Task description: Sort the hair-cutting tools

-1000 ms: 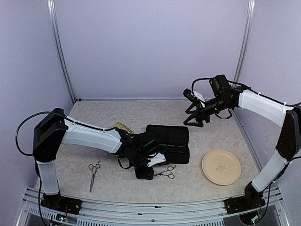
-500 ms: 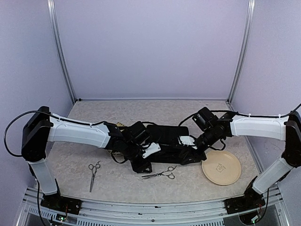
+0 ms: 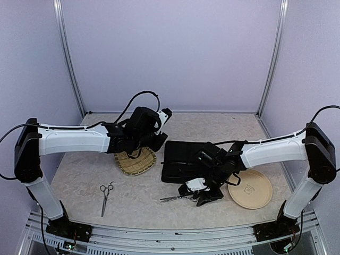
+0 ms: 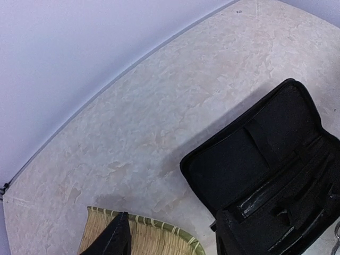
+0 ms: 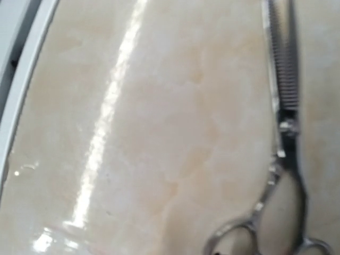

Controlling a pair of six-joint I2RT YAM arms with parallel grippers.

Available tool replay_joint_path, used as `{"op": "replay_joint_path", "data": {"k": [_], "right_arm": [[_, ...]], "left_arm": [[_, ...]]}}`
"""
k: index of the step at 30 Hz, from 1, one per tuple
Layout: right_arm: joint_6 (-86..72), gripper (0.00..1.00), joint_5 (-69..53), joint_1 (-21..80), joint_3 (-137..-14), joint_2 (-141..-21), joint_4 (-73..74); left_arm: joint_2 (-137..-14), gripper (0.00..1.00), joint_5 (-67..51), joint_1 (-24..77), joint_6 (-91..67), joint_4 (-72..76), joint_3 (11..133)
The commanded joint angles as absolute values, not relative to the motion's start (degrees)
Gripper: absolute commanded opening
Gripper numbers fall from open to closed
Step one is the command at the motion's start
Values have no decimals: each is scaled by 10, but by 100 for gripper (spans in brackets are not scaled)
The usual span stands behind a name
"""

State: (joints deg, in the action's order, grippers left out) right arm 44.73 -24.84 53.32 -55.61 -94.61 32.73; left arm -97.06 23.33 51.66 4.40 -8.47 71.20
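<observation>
1. Two pairs of scissors lie flat on the table. The left pair of scissors (image 3: 106,194) is near the left arm's base. The right pair of scissors (image 3: 178,198) is just in front of the open black case (image 3: 180,159), with the right gripper (image 3: 201,195) low at its ring handles.
2. None of the right gripper's fingers show in its wrist view, so I cannot tell how far they are spread or whether they grip anything.
3. Thin metal on a smooth table probably slips, so press the fingertips to the surface and close across the pivot, not the rings.
4. Lift straight up before carrying, staying off the case edge and the plate (image 3: 249,188).
5. Keep the left gripper (image 3: 137,149) parked above the woven tray (image 3: 135,171); its fingers look spread and empty.
</observation>
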Motion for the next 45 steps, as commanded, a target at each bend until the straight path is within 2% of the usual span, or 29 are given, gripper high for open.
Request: {"op": "replay_joint_path", "data": {"k": [1,21,29,31,32,42,45], "right_arm": [[438,34,-212,553,-552,-971,324],[392,29,-178,553,-565,-1020,301],[372,10,-160,553,-562,-1042,289],[367,3,-170,554,-564,-1044,298],[366,0,-176,554,-565,-1044,305],[361,0,-216,542,-599,-953,398],[370,0,-261,520,-612,-924,420]], "left_arm": [[-1024,53,273,534,81,-65,730],[-1001,57,236,517,80,-45,690],[-996,57,201,497,64,-47,692],[-995,57,192,490,63,-47,691],[-992,57,183,483,60,-47,689],[-998,57,-24,420,2,-31,697],[-1008,56,-134,391,-40,-12,696]]}}
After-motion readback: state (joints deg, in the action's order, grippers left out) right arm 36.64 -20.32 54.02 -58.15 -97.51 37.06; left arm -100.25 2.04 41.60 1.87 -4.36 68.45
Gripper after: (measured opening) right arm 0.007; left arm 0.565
